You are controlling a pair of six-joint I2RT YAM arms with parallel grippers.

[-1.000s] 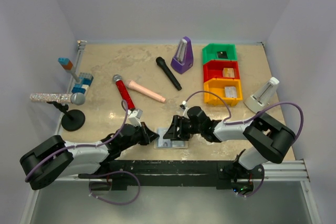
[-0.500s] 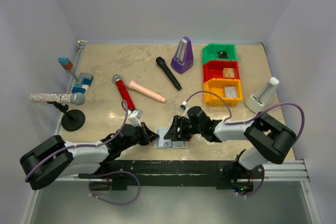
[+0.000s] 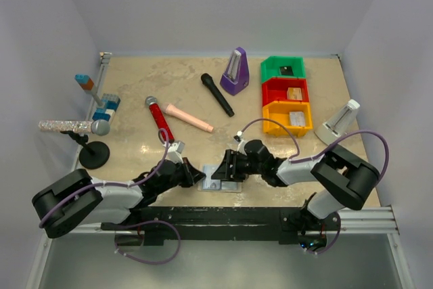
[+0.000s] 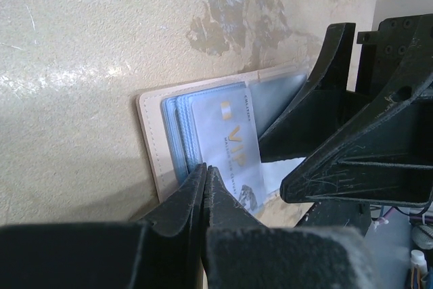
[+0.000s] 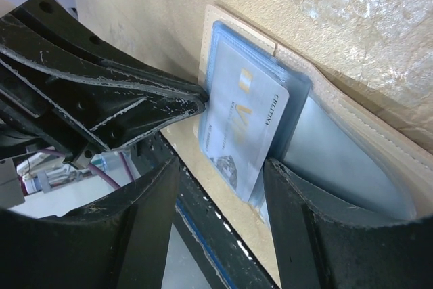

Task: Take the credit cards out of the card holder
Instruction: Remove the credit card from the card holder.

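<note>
Pinning the card holder [image 4: 150,141] flat while one credit card [image 5: 247,123] is drawn out is judged to be the step in hand. The card holder lies opened on the bench [image 4: 81,65], directly between the two sets of jaws. The left jaws are clenched on nothing. Their joined tip is pressed down at the stacked blue pockets, touching or just beside one long edge of the card. The right jaws are released and stand apart at the card's nearer long edge, and no clamp on it is seen. Further cards are tucked under the top one, with only their edges shown.

For the step to be done well, the left tip should be set on the holder itself and off the card, so that the card is not trapped. The right jaws should be closed on the card's flat faces and drawn back along its length. A sideways pull would probably wedge it in the pocket.

The card lies flat, printed face up. Its long axis seems to run roughly across the reach of both sets of jaws, with one long edge facing the right jaws. How much of it is still pocketed cannot be told.
</note>
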